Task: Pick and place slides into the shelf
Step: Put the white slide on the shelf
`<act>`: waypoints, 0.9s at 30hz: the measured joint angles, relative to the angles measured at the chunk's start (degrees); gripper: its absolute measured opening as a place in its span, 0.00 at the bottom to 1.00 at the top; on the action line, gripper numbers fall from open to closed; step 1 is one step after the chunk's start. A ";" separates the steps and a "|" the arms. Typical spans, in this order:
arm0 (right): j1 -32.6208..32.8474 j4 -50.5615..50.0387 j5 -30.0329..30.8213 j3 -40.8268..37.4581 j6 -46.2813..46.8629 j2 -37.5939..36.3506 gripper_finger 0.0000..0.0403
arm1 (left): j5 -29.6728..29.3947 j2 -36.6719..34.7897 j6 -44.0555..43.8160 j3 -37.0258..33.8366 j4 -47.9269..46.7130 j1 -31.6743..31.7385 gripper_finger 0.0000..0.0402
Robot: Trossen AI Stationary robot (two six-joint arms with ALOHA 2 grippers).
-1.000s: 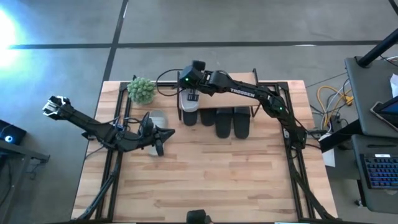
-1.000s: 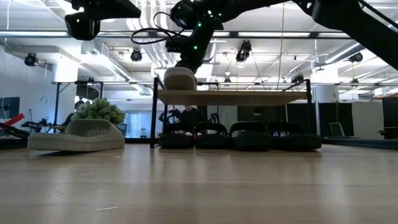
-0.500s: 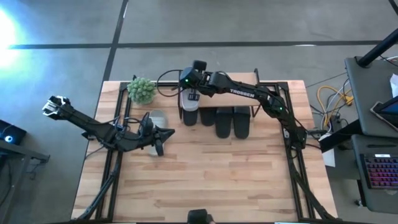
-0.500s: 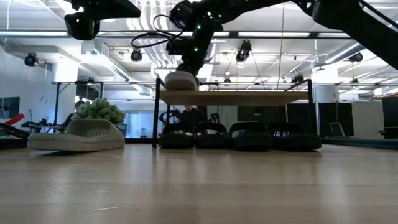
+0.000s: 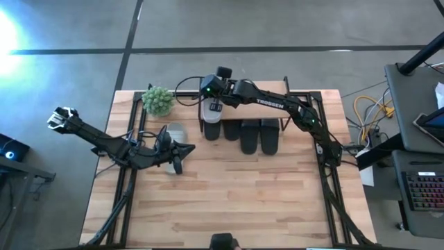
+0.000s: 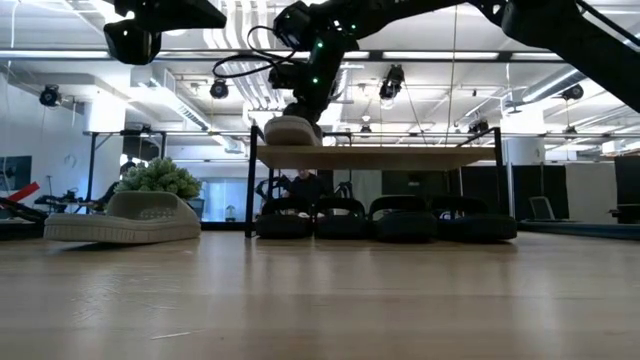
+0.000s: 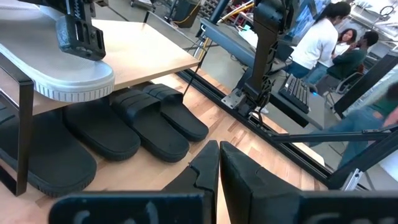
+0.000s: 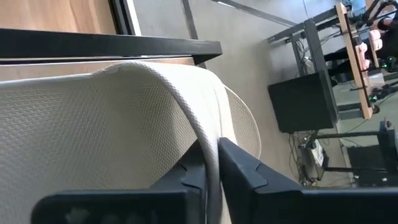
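A white slide (image 5: 211, 125) lies on the shelf's light top board (image 6: 400, 157) at its left end, its sole (image 7: 62, 81) jutting past the near edge. My right gripper (image 5: 215, 107) is shut on it from above. Several black slides (image 6: 405, 222) stand in a row on the table under the board (image 7: 149, 50). A second light grey slide (image 5: 175, 130) rests sole-down on the table left of the shelf (image 6: 125, 218). My left gripper (image 5: 179, 158) hovers high over that slide, shut and holding nothing (image 7: 217, 168). My right gripper (image 8: 211, 149) pinches the white slide's wide strap at its edge (image 8: 208, 134), one finger on each face of the strap. It comes from above at a slant. The slide sits level with its sole on the shelf's top board.
A green plant ball (image 5: 158, 101) sits at the table's far left, beside the shelf. The black frame rails (image 5: 135, 121) run along both table sides. Bare wood (image 5: 236, 201) spreads across the near half. People sit at desks (image 7: 323, 37) beyond the table.
My right gripper has eased the white slide down a little over the shelf's left end, and the slide now lies flatter on the top board. The left arm has kept still.
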 joint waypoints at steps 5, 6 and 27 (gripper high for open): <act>0.02 -0.47 -0.02 0.00 -1.56 0.02 0.18 | 0.14 0.00 0.00 0.00 -0.02 0.00 0.00; 0.02 -0.51 -0.03 0.00 -1.74 0.02 0.20 | 0.13 0.00 0.00 -0.01 -0.06 0.00 0.00; 0.53 -2.61 0.13 1.88 -0.95 0.02 0.29 | 0.51 0.00 0.02 -0.02 -1.31 0.00 0.00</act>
